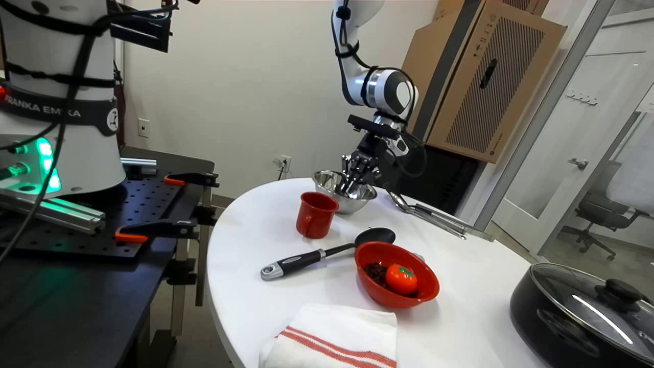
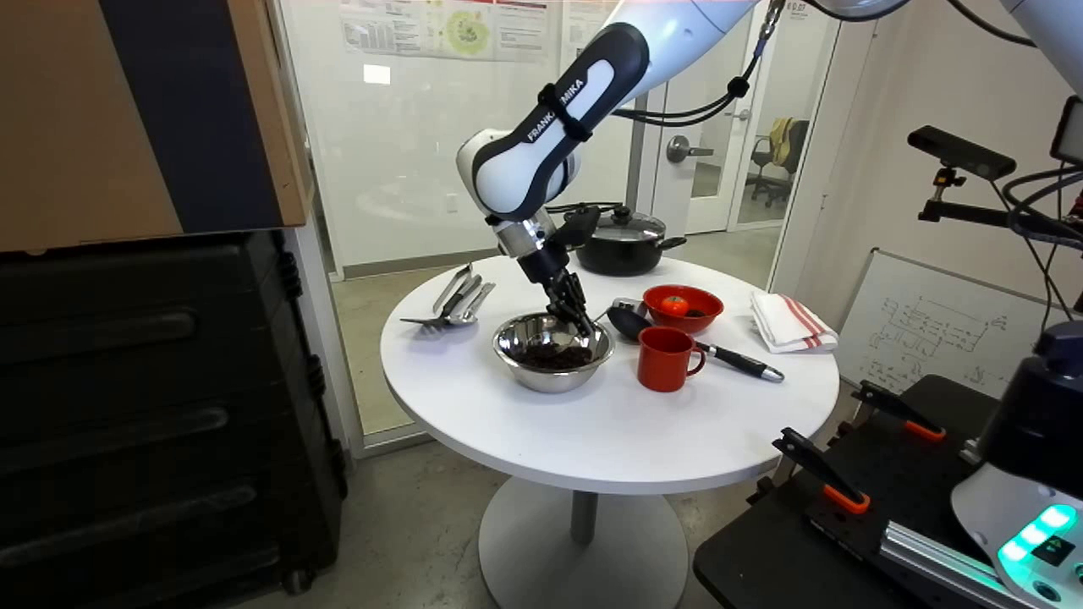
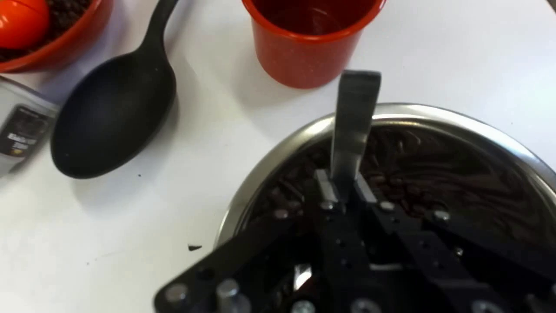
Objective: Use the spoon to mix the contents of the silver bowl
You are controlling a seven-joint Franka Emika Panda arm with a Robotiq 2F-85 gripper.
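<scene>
The silver bowl (image 1: 352, 205) stands on the white round table, and dark red beans (image 2: 554, 358) lie in it. My gripper (image 3: 344, 187) reaches down into this bowl (image 2: 550, 383), inside its rim (image 3: 417, 111). Its fingers are shut on the spoon (image 3: 354, 121), whose flat metal handle sticks up between the pads and leans toward the red cup in the wrist view. The lower part of the spoon is hidden by the gripper. In both exterior views the dark gripper (image 1: 350, 185) covers part of the bowl's inside.
Close by the bowl stands a red cup (image 2: 662, 365). A large black spoon (image 3: 115, 113) and a red bowl (image 1: 370, 291) with a tomato lie farther off. Metal utensils (image 2: 461, 296) rest on the bowl's opposite side. A folded towel (image 1: 337, 329) and lidded black pot (image 1: 557, 312) are also on the table.
</scene>
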